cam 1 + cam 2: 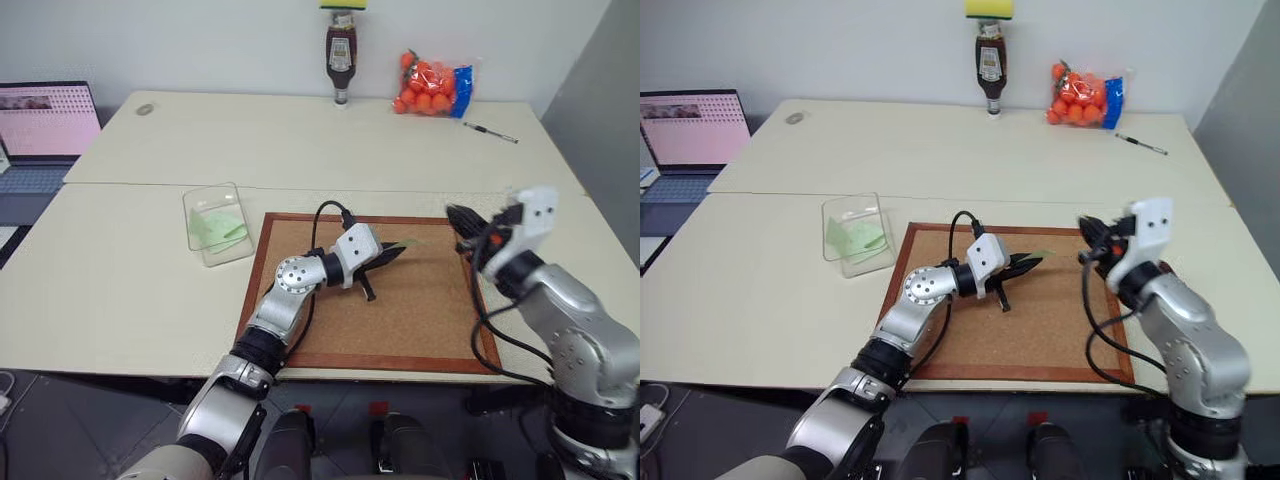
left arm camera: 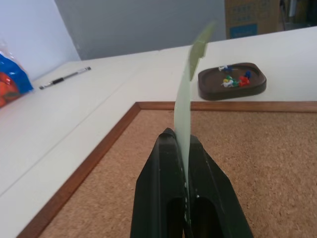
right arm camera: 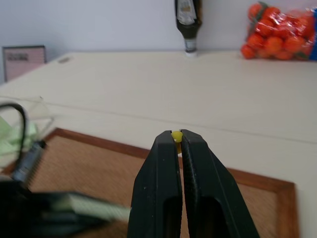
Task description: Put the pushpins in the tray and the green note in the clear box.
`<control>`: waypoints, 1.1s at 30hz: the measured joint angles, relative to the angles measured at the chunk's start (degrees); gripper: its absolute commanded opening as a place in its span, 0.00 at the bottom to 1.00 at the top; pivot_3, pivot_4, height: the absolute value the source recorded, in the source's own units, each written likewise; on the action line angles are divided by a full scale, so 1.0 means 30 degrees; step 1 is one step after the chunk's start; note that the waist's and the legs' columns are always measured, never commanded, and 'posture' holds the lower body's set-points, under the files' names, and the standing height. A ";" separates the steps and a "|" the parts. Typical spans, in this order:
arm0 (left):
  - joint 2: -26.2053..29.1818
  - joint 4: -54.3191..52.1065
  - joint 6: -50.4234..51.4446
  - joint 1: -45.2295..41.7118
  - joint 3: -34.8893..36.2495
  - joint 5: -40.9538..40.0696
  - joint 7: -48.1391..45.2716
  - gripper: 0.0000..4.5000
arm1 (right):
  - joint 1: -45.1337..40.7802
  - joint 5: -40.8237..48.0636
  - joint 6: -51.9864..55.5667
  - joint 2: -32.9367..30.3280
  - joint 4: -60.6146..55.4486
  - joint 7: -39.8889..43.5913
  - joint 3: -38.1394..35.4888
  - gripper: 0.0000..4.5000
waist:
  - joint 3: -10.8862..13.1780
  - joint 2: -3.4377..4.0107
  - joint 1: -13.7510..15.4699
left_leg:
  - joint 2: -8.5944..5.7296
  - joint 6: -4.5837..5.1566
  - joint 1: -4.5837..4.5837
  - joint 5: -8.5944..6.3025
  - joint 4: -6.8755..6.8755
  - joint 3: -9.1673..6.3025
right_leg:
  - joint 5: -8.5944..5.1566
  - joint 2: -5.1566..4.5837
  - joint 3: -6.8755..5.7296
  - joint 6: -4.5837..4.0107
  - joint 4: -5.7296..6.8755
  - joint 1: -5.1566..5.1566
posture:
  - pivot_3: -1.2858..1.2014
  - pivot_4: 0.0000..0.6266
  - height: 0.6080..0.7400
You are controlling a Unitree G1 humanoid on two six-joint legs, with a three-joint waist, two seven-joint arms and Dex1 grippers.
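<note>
Holding a green note [image 2: 187,94] above the corkboard [image 1: 420,310], the left pincer [image 2: 182,141] is closed tight on it. Next it likely has to go to the clear box [image 1: 218,223]. The right pincer [image 3: 177,137] is closed on a yellow pushpin [image 3: 176,135], probably bound for the tray [image 2: 233,82] beside the board.

Wood-framed corkboard [image 1: 400,330] lying flat on the pale desk [image 1: 280,140]. Far edge: upturned dark sauce bottle [image 1: 341,55], bag of orange fruit [image 1: 432,86], black pen [image 1: 490,132]. Open laptop [image 1: 40,135] at left.
</note>
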 measured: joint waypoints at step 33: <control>0.0551 -0.3460 0.1982 0.1634 -0.0811 0.0640 0.0841 0.00 | -0.0656 -0.4647 -0.1642 -0.2064 0.7752 -0.0296 0.0248 0.56 | -0.0003 0.0007 -0.0180 | -0.0007 0.0024 0.0137 0.0017 0.0023 0.0095 | 0.0012 0.0036 0.0039 -0.0001 0.0163 -0.0001 | 0.52 0.24 1.00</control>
